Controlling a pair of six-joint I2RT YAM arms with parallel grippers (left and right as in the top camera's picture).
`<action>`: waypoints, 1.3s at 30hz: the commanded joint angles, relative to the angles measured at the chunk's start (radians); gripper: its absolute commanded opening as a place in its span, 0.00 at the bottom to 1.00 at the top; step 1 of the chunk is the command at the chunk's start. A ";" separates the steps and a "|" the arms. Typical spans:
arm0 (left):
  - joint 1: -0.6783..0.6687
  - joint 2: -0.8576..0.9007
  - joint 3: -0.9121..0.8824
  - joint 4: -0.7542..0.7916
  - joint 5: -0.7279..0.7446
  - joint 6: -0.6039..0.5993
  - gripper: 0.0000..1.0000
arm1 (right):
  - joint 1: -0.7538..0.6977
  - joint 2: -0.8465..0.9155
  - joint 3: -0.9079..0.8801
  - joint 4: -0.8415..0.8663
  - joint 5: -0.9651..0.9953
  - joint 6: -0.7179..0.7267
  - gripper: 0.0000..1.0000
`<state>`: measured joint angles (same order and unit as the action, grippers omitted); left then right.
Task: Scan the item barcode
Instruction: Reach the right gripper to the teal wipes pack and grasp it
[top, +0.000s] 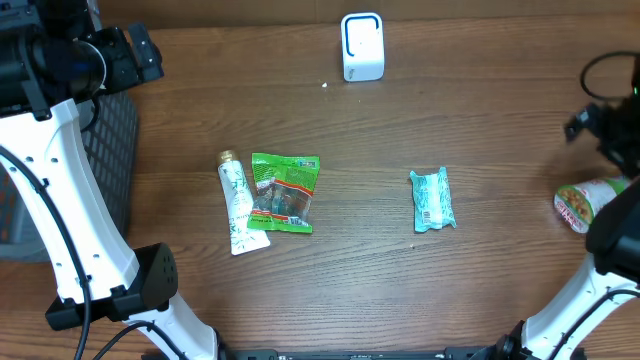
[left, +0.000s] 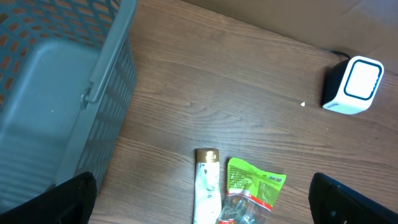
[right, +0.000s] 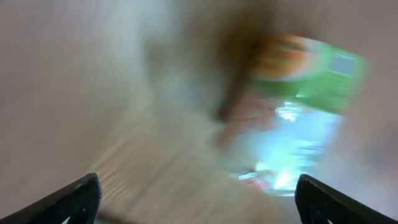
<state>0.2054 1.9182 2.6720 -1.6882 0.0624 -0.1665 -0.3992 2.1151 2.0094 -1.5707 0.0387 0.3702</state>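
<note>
The right gripper (right: 199, 208) gaped empty by the pouch (top: 585, 203) at three o'clock.

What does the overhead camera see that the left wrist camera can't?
Only overhead: the teal packet and a snack bag at the far right edge. Both: the left gripper's fingers, wide apart at the bottom corners of the wrist view; the scanner, the tube, the green bag beside it, and the basket.
</note>
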 joint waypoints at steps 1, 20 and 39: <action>0.002 -0.002 0.000 -0.001 -0.011 -0.013 1.00 | 0.110 -0.066 0.080 0.011 -0.276 -0.224 1.00; 0.002 -0.002 0.000 -0.001 -0.011 -0.013 1.00 | 0.468 -0.054 -0.327 0.252 -0.314 -0.467 0.89; 0.002 -0.002 0.000 -0.001 -0.011 -0.013 1.00 | 0.576 -0.047 -0.479 0.410 -0.084 -0.469 0.72</action>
<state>0.2054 1.9182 2.6720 -1.6882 0.0624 -0.1661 0.1864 2.0769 1.5459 -1.1675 -0.0799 -0.0921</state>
